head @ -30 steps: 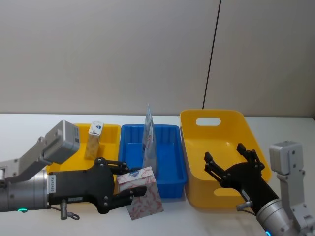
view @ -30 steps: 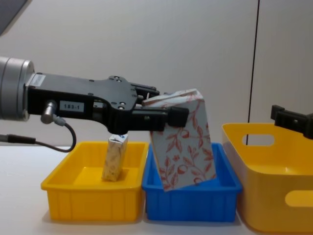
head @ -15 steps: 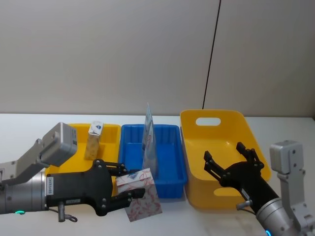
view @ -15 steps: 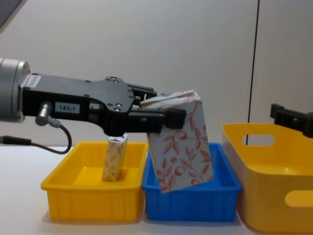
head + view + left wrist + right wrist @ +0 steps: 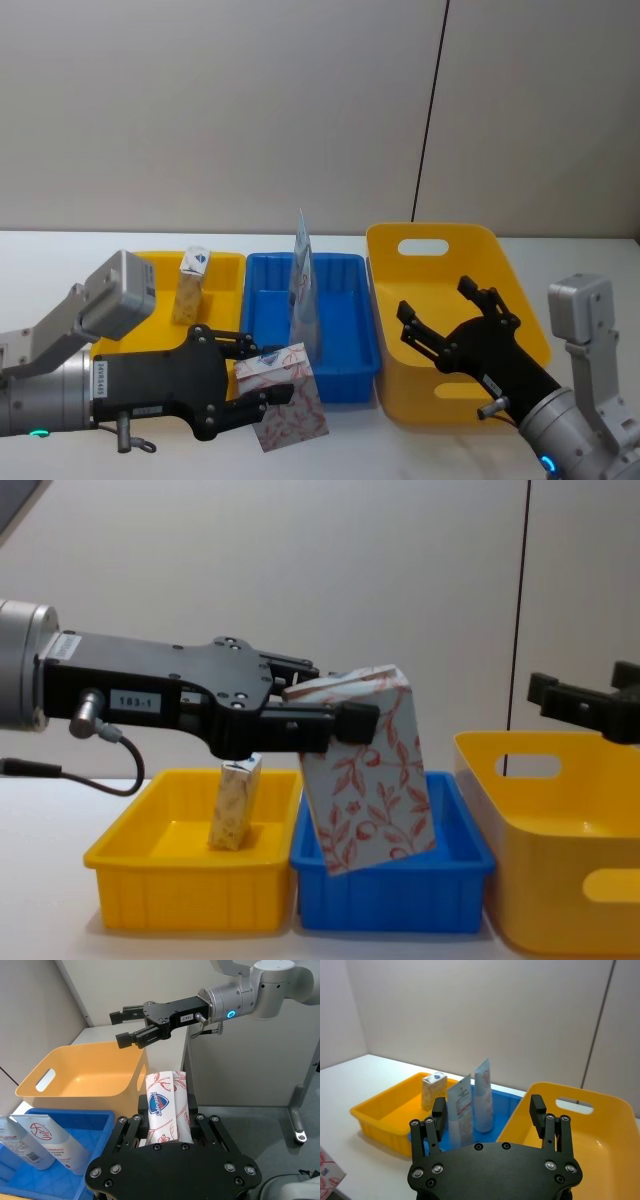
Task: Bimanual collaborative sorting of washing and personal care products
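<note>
In front of blue bin point(image 5: 345, 320), L pincer point(image 5: 272, 372) gripping carton point(image 5: 295, 415), R pincer point(image 5: 434, 297) open over lg yellow bin point(image 5: 385, 240)

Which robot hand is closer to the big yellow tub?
The right. The right gripper hovers open above the big yellow tub; the left gripper holds a leaf-print carton near the blue bin.

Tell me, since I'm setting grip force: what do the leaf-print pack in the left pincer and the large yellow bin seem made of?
Leaf-print pack: likely printed paper or thin film wrap, fairly matte; a folded lap seam runs along its end face.
Large yellow bin: moulded plastic, smooth with a slight sheen; rounded corners and a cut-out handle slot suggest it.
</note>
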